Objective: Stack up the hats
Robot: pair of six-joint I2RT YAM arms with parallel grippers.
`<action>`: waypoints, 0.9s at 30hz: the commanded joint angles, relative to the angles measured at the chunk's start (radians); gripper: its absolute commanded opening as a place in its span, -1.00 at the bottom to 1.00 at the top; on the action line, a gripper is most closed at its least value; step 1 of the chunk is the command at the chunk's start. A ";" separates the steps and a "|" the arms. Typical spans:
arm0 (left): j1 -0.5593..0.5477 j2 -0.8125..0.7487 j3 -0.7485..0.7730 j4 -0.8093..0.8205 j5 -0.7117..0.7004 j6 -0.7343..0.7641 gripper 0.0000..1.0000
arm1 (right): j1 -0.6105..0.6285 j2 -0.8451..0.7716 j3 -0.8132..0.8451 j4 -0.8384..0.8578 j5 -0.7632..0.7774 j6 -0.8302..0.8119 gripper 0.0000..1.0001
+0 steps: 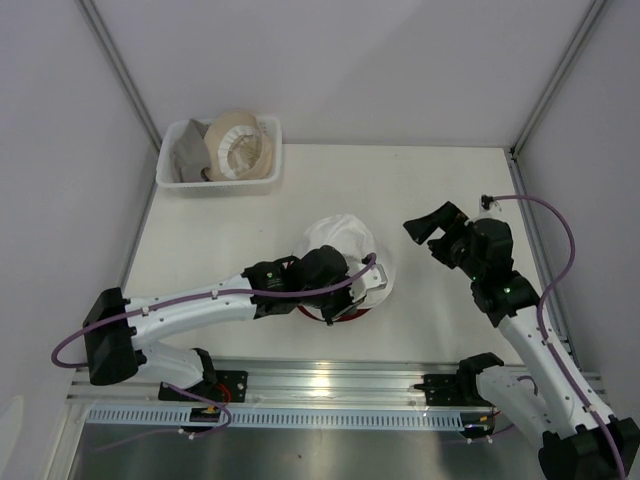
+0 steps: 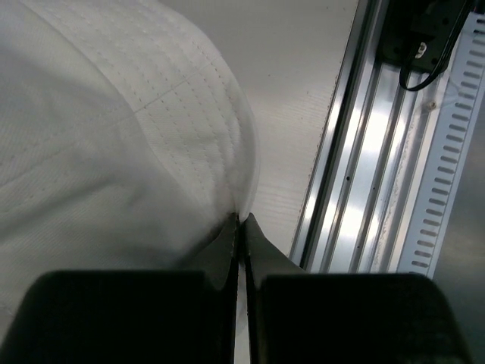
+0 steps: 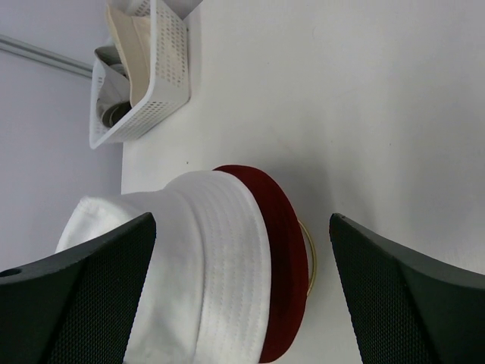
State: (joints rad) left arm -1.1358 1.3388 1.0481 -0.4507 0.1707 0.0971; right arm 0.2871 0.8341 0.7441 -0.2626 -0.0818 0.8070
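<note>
Near edge: metal rail (image 1: 330, 378) runs L-R, both arm bases on it. Beyond it the table (image 1: 450, 320) has open room to the R of the hats and across the far half. Walls shut it in L, R and far.

L arm lies low, stretched from its base toward centre. Left gripper (image 2: 241, 227) is at the hats' near side, fingers clenched on the brim edge of the white hat (image 1: 345, 240), with fabric nipped between the tips.

White hat sits over the dark red hat (image 3: 286, 243) mid-table. It's tilted, crown bulging toward the far side. Red brim lies flat and shows as a crescent from under the white. Both are round, so no real long axis.

R arm has its elbow up. Right gripper (image 1: 432, 236) hangs just R of the hats, apart from them, fingers spread wide with nothing in them.

Far L corner: white basket (image 1: 172, 172), long side L-R. Inside it, the grey hat (image 1: 190, 152) is on the L and the beige hat (image 1: 240, 145) on the R.
</note>
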 commanded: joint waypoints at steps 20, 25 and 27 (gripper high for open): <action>-0.012 0.043 0.015 0.260 -0.105 -0.369 -0.99 | 0.006 -0.211 -0.226 0.181 -0.183 0.090 0.89; -0.013 0.059 0.038 0.259 -0.088 -0.352 -0.99 | 0.015 -0.190 -0.273 0.293 -0.219 0.181 0.64; -0.013 0.060 0.046 0.256 -0.089 -0.350 -0.99 | 0.023 -0.188 -0.288 0.301 -0.222 0.201 0.61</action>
State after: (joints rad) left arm -1.1427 1.3876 1.0519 -0.2321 0.0635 -0.2367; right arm 0.2970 0.6415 0.4747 -0.0547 -0.2714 0.9417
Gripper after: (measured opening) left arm 0.011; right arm 0.813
